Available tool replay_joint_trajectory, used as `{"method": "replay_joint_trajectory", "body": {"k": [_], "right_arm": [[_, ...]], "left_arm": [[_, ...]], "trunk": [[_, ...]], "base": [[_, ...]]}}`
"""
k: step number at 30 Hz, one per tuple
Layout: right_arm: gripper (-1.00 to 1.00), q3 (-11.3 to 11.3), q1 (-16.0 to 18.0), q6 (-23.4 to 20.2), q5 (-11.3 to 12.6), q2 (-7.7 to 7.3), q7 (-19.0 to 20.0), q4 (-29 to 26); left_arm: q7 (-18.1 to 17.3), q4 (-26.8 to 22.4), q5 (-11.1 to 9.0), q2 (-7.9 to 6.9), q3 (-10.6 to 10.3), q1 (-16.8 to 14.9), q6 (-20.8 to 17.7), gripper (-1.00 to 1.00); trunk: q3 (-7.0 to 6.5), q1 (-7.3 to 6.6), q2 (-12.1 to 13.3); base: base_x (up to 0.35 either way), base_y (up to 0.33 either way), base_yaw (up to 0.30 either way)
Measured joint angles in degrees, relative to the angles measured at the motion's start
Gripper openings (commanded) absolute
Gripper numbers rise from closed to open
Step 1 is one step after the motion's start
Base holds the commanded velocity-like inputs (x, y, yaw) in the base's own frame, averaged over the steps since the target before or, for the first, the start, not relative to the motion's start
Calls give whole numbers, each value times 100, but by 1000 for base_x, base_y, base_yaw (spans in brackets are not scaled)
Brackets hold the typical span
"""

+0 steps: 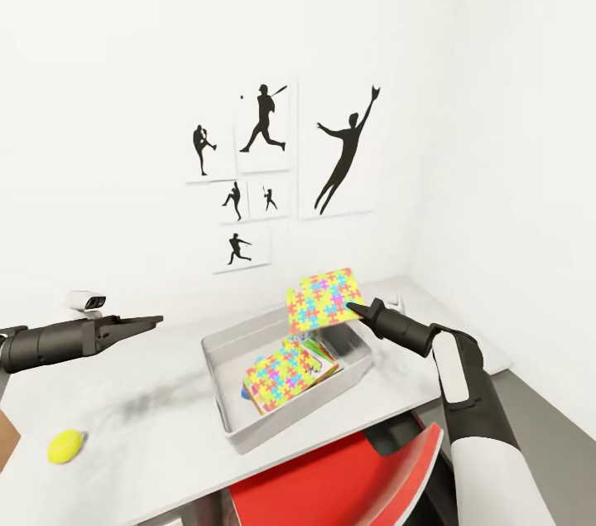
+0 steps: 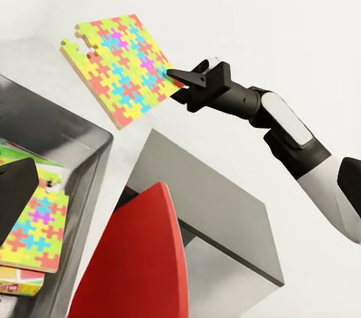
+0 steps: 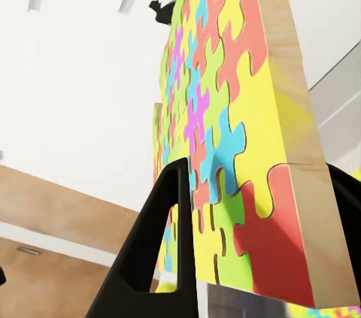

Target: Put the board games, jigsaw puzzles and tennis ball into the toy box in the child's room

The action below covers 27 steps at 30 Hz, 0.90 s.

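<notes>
White walls with black baseball silhouette posters (image 1: 281, 166) rise behind our grey table (image 1: 149, 418). On it sits the grey toy box (image 1: 240, 427), already holding one jigsaw puzzle (image 1: 281, 373) atop other flat boxes. Our right gripper (image 1: 358, 311) clamps the second jigsaw puzzle (image 1: 325, 299) by its edge, tilted in the air above the box's far end. Our left gripper (image 1: 149, 320) hovers over the table's left part, fingers wide apart with nothing between them. Near the table's front left edge lies the tennis ball (image 1: 65, 446).
</notes>
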<state>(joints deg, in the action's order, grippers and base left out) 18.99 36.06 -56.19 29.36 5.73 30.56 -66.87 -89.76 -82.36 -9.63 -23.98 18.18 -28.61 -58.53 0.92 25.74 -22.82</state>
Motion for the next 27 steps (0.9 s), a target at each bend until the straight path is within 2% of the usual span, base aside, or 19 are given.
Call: {"method": "replay_joint_trajectory", "body": {"k": [12, 15, 18, 19, 22, 27], "right_arm": [[-100, -4, 26, 0, -67, 17, -54, 58], [-100, -84, 71, -48, -71, 20, -424, 167], [-100, -161, 258, -103, -46, 23, -1293, 361], [-100, -229, 356, -116, -49, 26, -1535, 600], [-100, -362, 493, -123, 9, 33, -1717, 1016], [-100, -430, 548, -108, 32, 52, -1752, 1163]], "left_arm": [[0, 0, 0, 0, 1, 0, -1, 100], [0, 0, 0, 3, -6, 1, -2, 100], [0, 0, 0, 8, -14, 1, -2, 100], [0, 0, 0, 8, -12, 0, -2, 100], [0, -1, 0, 9, -10, 0, -2, 100], [0, 0, 0, 9, -14, 0, -2, 100]], "trunk": [[0, 0, 1], [0, 1, 0], [0, 1, 1], [0, 1, 1], [0, 1, 1], [0, 1, 0]], "base": [[82, 39, 0], [20, 9, 0], [4, 2, 0], [1, 1, 0], [0, 0, 0], [0, 0, 0]]}}
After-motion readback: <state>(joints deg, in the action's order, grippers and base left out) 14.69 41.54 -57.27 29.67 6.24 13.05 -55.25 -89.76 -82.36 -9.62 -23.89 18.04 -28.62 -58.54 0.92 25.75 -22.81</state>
